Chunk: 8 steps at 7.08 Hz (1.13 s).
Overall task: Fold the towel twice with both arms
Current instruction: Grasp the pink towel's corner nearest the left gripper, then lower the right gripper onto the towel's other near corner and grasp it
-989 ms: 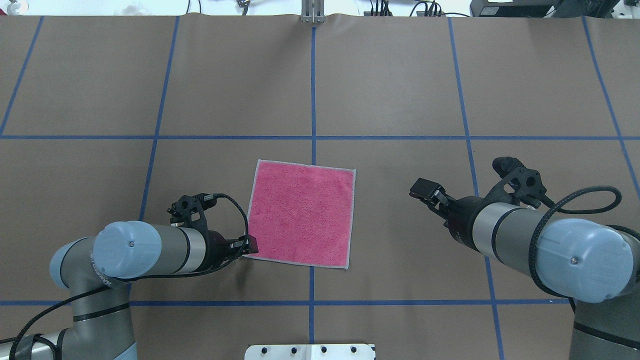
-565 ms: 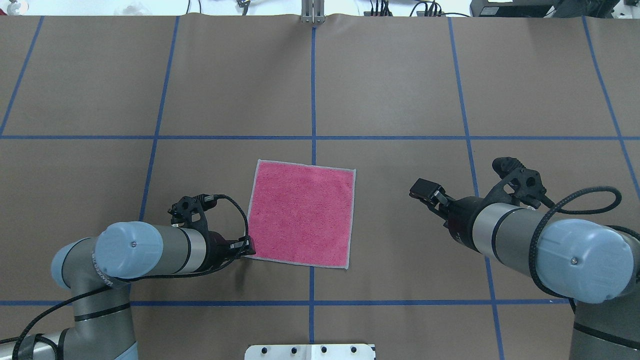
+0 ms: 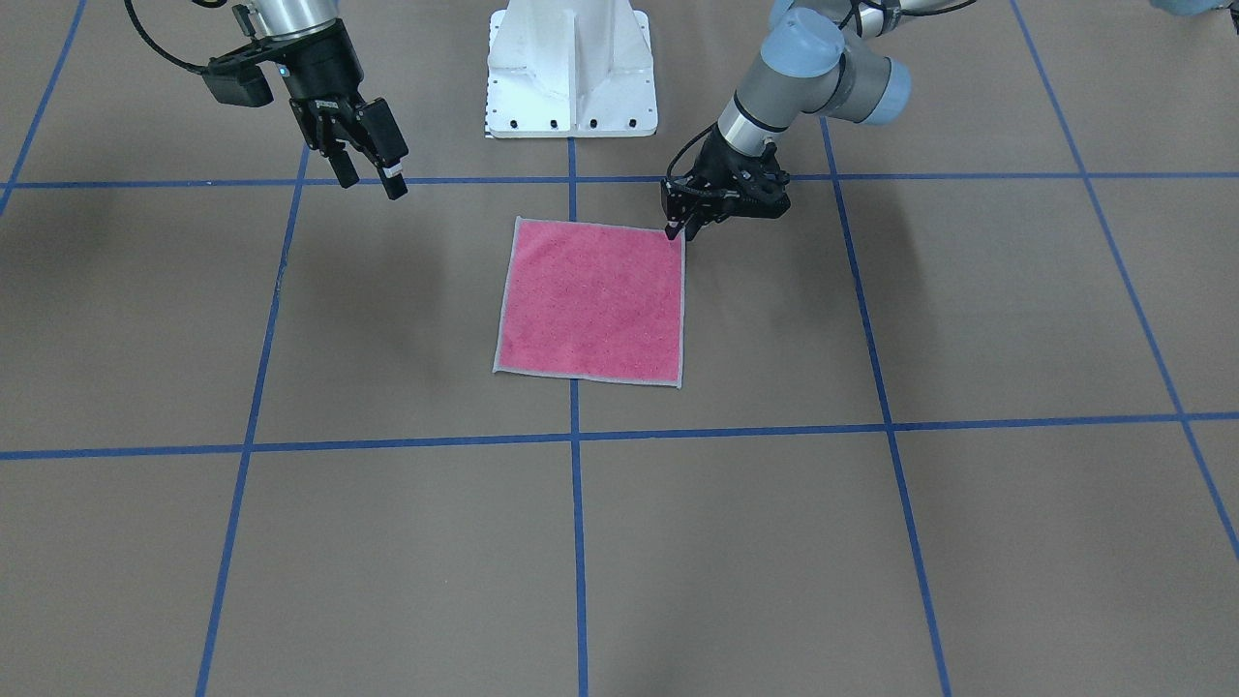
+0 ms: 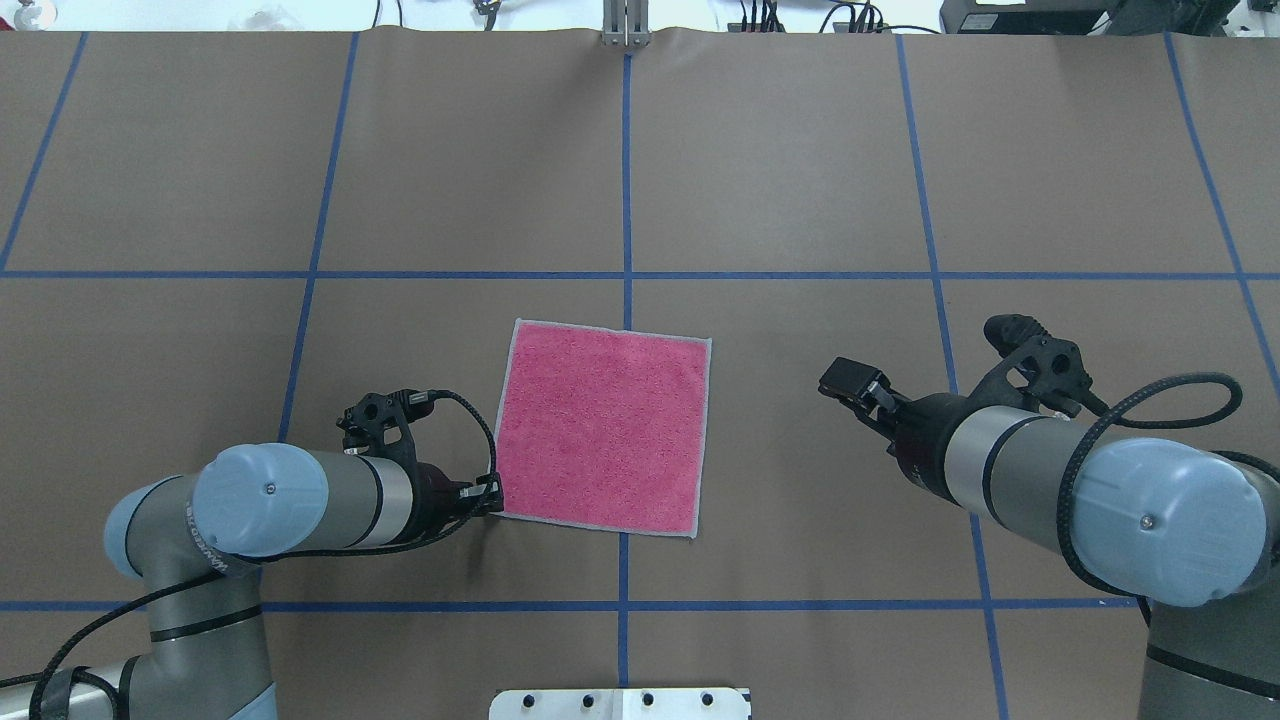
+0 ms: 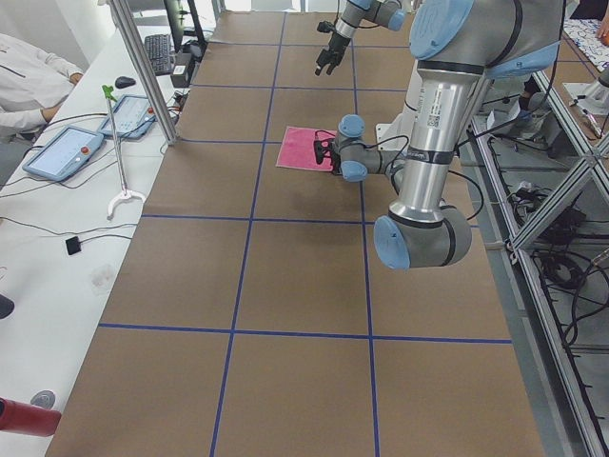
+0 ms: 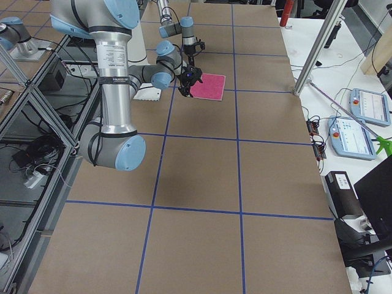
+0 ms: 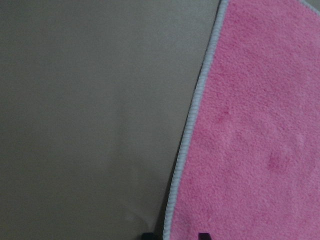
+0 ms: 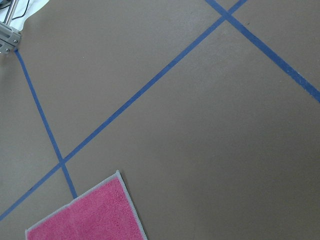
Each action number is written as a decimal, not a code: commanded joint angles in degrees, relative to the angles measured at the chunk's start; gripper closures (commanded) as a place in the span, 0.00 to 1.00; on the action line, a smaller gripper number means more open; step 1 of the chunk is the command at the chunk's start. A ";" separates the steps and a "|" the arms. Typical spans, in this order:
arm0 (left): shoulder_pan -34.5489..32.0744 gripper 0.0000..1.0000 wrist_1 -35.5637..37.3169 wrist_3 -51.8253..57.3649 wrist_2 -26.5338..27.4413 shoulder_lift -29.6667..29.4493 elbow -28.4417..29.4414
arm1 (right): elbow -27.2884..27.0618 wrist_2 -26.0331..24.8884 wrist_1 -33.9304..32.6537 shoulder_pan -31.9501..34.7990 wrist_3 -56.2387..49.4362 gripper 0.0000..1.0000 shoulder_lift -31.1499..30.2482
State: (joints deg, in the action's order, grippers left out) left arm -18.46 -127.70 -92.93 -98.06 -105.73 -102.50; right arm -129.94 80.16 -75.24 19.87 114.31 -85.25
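towel (image 4: 603, 427) | square, flat | fuzzy pink terry | light-grey stitched border

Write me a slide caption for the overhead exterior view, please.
Left pincer at the near-left corner of a flat pink towel; right pincer hovers apart, to its right.

Pink towel (image 3: 590, 302) lies flat, left gripper (image 3: 678, 229) right at its corner, right gripper (image 3: 371, 182) way off, fingers spread.

On my screen the towel (image 4: 603, 428) reads as nubbly pink terry cloth, its hem (image 7: 192, 117) stitched grey; the surface (image 4: 800, 170) looks like matt, smooth brown paper crossed by blue tape (image 4: 450, 275).
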 commanded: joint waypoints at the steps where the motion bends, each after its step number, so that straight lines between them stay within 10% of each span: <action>1: 0.00 0.93 0.00 0.11 0.07 0.00 0.02 | -0.05 0.00 0.00 0.00 0.04 0.01 0.00; 5: -0.18 1.00 0.00 0.38 0.07 -0.09 -0.24 | 0.73 -7.87 -0.09 -6.21 0.73 0.02 0.17; 8: -0.18 1.00 0.00 0.29 0.15 -0.09 -0.33 | 13.43 -9.84 -0.17 -9.58 9.86 0.04 10.76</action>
State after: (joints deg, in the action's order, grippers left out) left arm -18.63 -127.70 -92.63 -97.97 -105.82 -102.79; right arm -122.45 70.85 -75.34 11.31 120.79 -79.78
